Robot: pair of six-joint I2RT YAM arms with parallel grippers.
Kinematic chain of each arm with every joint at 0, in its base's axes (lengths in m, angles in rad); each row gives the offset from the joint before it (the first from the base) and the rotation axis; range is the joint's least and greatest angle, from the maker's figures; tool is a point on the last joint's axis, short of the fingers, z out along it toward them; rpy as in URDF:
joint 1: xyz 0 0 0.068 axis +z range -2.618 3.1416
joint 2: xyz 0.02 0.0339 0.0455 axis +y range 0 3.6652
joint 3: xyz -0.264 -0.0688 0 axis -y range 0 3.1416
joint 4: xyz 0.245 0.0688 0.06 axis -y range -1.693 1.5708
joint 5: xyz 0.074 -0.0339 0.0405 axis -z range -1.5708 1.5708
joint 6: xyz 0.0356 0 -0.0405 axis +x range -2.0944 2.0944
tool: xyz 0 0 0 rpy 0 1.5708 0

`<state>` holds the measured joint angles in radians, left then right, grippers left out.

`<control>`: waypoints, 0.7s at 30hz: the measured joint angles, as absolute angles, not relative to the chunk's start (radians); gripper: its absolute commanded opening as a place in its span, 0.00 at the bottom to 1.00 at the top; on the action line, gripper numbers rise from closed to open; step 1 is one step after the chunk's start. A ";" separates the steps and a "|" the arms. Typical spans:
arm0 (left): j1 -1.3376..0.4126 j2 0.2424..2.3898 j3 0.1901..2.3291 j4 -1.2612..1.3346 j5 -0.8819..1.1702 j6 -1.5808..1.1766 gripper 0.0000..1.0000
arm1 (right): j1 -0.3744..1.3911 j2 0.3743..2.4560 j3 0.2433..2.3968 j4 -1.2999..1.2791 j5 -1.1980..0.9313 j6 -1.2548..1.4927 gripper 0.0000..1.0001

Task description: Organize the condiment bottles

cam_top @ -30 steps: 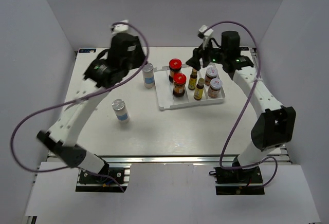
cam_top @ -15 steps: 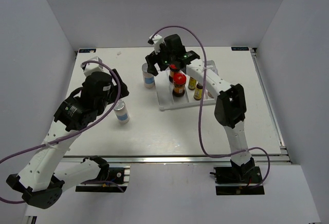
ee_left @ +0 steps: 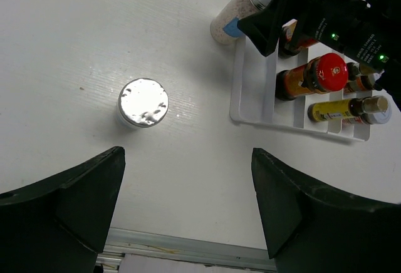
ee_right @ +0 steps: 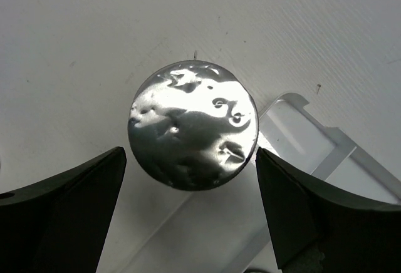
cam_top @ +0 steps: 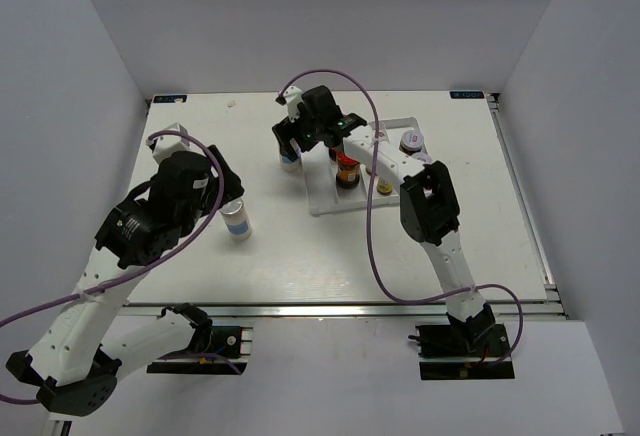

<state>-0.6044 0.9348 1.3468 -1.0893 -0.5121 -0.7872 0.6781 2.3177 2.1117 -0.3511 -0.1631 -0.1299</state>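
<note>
Two silver-capped, blue-labelled shakers stand on the table, both outside the white tray. One shaker is right beside the tray's left edge. My right gripper hangs open just above it, a finger on each side of its silver cap, apart from it. The other shaker stands alone at the middle left. My left gripper is open and empty, above the table near this shaker. In the tray are red-lidded jars, slim yellow bottles and a white-lidded jar, partly hidden by the right arm.
The right arm stretches across the tray from the right. The table's metal front rail runs along its near edge. Purple cables loop over both arms. White walls close in the table on three sides.
The left gripper opened wider and drew back to the near left. The right arm swung from over the tray to over the shaker by the tray and opened.
</note>
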 measured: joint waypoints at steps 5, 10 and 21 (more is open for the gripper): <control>-0.604 0.935 1.335 -1.104 -0.507 -0.802 0.91 | 0.677 2.378 2.135 -0.290 -0.163 -0.131 0.88; -0.604 0.935 1.334 -1.108 -0.503 -0.810 0.92 | 0.677 2.410 2.136 -0.235 -0.180 -0.140 0.70; -0.604 0.945 1.296 -1.114 -0.487 -0.812 0.93 | 0.675 2.400 2.069 -0.108 -0.239 -0.167 0.14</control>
<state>-0.6044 0.9455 1.2964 -1.1137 -0.4873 -0.8124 0.6750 2.3997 2.0689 -0.1078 -0.2390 -0.1669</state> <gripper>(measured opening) 0.925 0.663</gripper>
